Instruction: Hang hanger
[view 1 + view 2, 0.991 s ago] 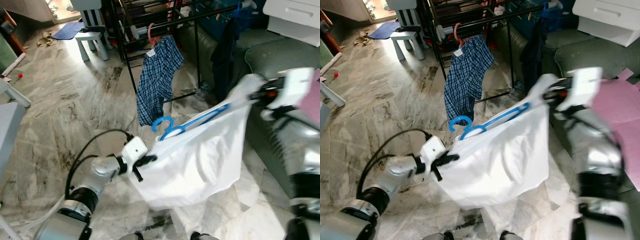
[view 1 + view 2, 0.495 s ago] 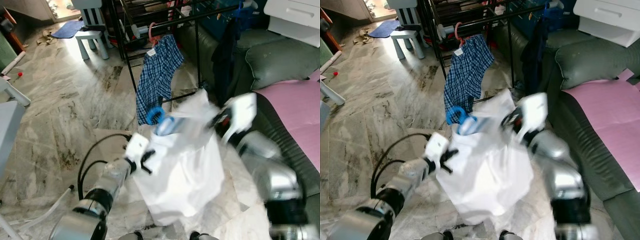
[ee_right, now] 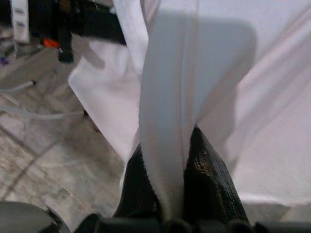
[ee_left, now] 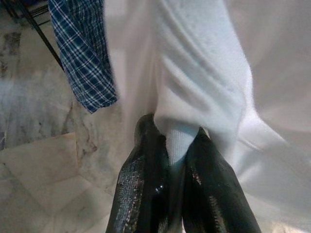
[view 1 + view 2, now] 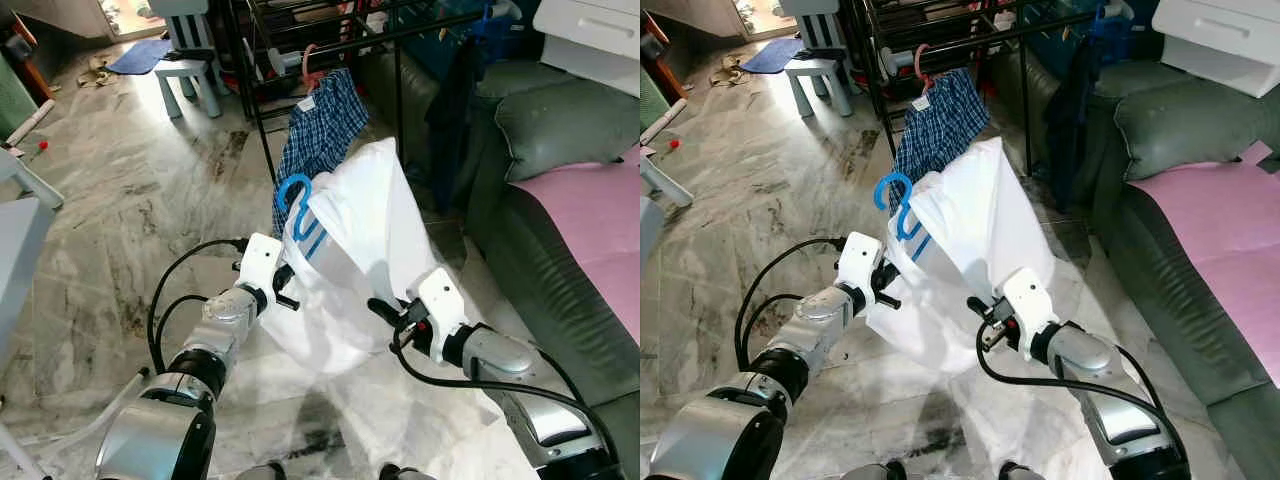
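Note:
A white shirt [image 5: 350, 250] hangs on a blue hanger [image 5: 296, 205], held up between my two arms above the marble floor. My left gripper [image 5: 287, 290] is shut on the shirt's lower left edge; in the left wrist view its fingers [image 4: 146, 165] pinch a fold of white cloth [image 4: 194, 97]. My right gripper [image 5: 385, 315] is shut on the shirt's lower right part, and its fingers [image 3: 214, 194] clamp a white hem [image 3: 170, 121]. Behind stands a black clothes rack [image 5: 400, 30], where a blue plaid shirt [image 5: 320, 125] hangs on a pink hanger [image 5: 310, 62].
A dark green sofa [image 5: 560, 130] with a pink cover [image 5: 600, 210] runs along the right. A dark garment [image 5: 455, 90] hangs on the rack. A small white stool [image 5: 190, 70] stands at the back left, and a grey table edge [image 5: 15, 250] is at the left.
My right arm has swung down from high at the right to low in the middle, still gripping the shirt. The shirt now hangs narrow and upright, with the blue hanger risen.

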`<state>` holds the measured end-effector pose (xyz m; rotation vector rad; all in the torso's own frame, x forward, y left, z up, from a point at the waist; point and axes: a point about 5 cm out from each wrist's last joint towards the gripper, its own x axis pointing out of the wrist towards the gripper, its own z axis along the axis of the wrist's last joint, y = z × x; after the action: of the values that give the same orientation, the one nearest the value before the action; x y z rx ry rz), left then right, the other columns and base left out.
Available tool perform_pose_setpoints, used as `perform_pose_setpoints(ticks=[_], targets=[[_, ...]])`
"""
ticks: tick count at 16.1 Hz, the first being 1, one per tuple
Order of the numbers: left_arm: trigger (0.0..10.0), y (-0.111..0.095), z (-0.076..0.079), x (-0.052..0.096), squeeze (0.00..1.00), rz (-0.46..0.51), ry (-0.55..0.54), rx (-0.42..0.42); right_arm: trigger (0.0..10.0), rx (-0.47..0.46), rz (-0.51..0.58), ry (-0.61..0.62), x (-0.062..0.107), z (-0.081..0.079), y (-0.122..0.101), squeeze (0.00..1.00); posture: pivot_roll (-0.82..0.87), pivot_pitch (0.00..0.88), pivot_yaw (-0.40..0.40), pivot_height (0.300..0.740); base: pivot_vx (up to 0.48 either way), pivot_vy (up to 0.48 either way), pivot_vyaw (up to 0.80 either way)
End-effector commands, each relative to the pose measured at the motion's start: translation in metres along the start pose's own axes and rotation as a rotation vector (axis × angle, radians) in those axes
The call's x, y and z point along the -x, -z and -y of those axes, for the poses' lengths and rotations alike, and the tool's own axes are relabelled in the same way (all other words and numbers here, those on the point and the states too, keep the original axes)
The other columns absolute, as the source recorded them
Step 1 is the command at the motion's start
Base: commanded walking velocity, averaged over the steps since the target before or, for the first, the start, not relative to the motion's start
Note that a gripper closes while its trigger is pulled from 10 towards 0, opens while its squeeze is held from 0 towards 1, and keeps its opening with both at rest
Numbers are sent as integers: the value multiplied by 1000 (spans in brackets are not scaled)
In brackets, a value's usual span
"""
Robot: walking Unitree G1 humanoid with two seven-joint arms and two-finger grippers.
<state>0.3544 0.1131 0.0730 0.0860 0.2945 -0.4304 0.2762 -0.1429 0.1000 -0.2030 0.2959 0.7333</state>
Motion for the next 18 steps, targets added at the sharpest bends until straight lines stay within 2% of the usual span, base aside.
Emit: perform_pose_setpoints(ticks=[1,2,4,5,7,8,9,12,15,16,18], targets=[[0,-31,-14,-2,0,111,-39,21,10000,7,-76,-5,-1,-4,19,0,-121,113,72,740,0,0,0],[0,-31,-14,-1,0,114,-25,-7,10000,23,-61,43,0,2,18,1000,-117,115,74,740,0,0,0],[0,-29,-16,0,0,109,-21,-24,10000,59,-14,27,4,3,10,1000,-116,117,74,740,0,0,0],[0,-27,-18,2,0,103,-33,-27,10000,105,-20,10,7,4,8,1000,-116,117,74,740,0,0,0],[0,-27,-18,2,0,103,-33,-27,10000,105,-20,10,7,4,8,1000,-116,117,74,740,0,0,0],[0,-25,-24,4,0,91,-61,-38,10000,193,-15,-39,9,3,6,1000,-119,117,70,740,0,0,0],[0,-25,-25,4,0,90,-59,-57,10000,199,-14,-61,10,1,5,1000,-119,117,70,740,0,0,0],[0,-23,-18,7,0,77,115,-238,10000,259,-18,-89,19,6,1,1000,-118,117,72,740,0,0,0],[0,-9,-13,22,0,45,368,-473,10000,362,-51,-21,38,34,0,1000,-113,121,77,740,0,0,0],[0,-5,-14,26,0,34,407,-521,10000,383,-60,-12,45,40,1,1000,-113,121,77,740,0,0,0],[0,7,-18,37,0,-15,503,-666,10000,441,-145,12,65,58,6,1000,-113,126,85,740,0,0,0]])
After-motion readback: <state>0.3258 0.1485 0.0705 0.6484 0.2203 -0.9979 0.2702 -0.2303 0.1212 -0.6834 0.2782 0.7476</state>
